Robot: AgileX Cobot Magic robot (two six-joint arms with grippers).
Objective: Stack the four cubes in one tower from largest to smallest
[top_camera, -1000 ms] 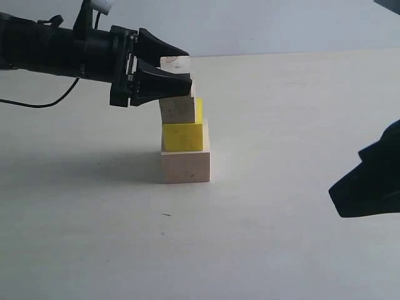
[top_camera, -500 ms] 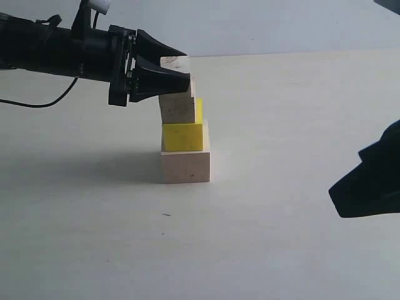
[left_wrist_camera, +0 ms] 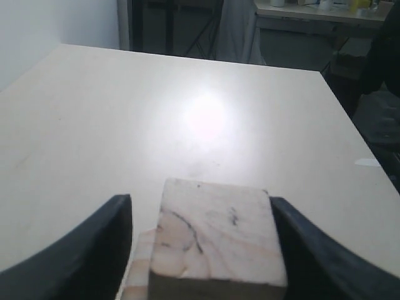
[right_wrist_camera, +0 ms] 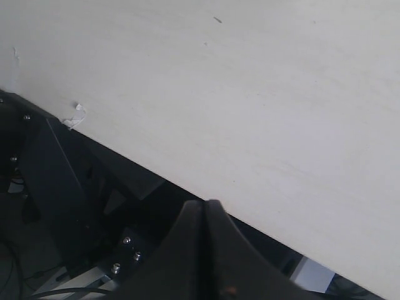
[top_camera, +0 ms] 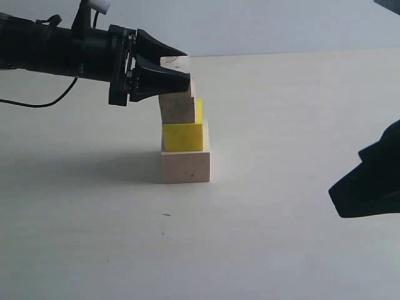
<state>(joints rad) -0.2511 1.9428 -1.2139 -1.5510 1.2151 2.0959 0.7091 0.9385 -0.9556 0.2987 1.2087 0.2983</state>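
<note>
As tool (top_camera: pixel 186 67) flanks top cube (top_camera: pixel 176 61), tower (top_camera: pixel 183 137) upright

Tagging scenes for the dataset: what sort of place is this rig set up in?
Probably an indoor lab or workshop. The cube tower stands alone on a bare pale tabletop, and the left wrist view shows a cluttered workbench in a dim room beyond the table's far edge.

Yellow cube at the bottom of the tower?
No, the largest pale cube is the base and the yellow cube sits on top of it.
</note>
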